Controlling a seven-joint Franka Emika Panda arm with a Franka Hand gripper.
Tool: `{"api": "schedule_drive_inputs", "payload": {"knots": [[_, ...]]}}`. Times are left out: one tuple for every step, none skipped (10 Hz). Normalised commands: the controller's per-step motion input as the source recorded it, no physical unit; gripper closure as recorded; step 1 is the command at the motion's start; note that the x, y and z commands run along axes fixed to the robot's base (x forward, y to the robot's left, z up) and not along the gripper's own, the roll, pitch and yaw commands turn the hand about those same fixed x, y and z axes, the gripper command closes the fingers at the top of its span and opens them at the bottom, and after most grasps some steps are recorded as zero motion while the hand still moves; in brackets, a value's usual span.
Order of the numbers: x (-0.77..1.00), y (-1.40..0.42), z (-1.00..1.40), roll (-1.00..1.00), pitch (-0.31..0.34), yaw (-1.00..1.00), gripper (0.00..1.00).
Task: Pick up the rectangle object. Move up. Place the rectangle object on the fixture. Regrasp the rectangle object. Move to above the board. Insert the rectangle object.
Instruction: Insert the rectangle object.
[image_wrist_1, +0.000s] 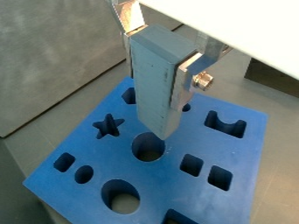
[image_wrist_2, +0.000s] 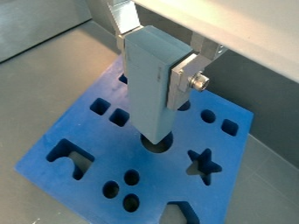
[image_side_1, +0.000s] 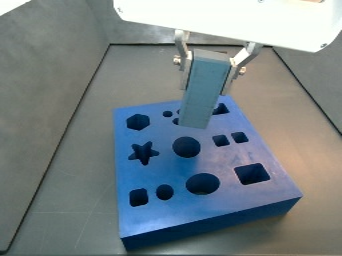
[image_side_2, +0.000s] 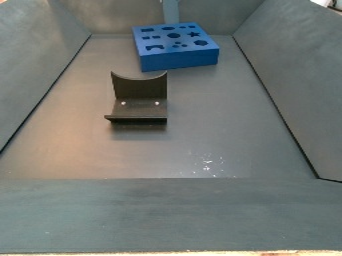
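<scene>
Blue board (image_side_1: 201, 175) lies flat on the grey floor (image_side_2: 201, 130), its upper face cut with shaped holes: a star (image_side_1: 143, 153), a hexagon (image_side_1: 138, 122), round holes and squares. In a side view the same board (image_side_2: 175, 45) sits at the far end of the walled bin, well apart from the fixture.

Fixture (image_side_2: 136, 98), brown-olive with two raised side walls, stands alone on the floor nearer the middle of the bin; nothing rests in it.

Gripper (image_side_1: 207, 62) hangs directly above the board. Its silver fingers (image_wrist_1: 191, 63) are clamped on the block, one plate against each narrow face.

Block (image_side_1: 205, 90), light grey-blue and elongated, is held upright between the fingers, long axis vertical. Both wrist views show the block (image_wrist_2: 155, 83) with its lower end over a round hole (image_wrist_2: 156, 143) near the board's centre. That end hangs clear above the board.
</scene>
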Motion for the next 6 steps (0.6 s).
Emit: {"api": "schedule_drive_inputs", "payload": {"knots": [[0.85,0.0,-0.29,0.07,0.523,0.33,1.0],[0.02,0.0,0.0,0.0,0.006,0.0,1.0],[0.5,-0.03,0.0,0.01,0.394,0.18,1.0],[0.31,-0.07,0.53,0.0,0.52,0.25,1.0],[0.0,0.0,1.0,-0.11,0.231,0.29,1.0],[0.03,-0.03,1.0,0.02,0.149,0.15,1.0]]}}
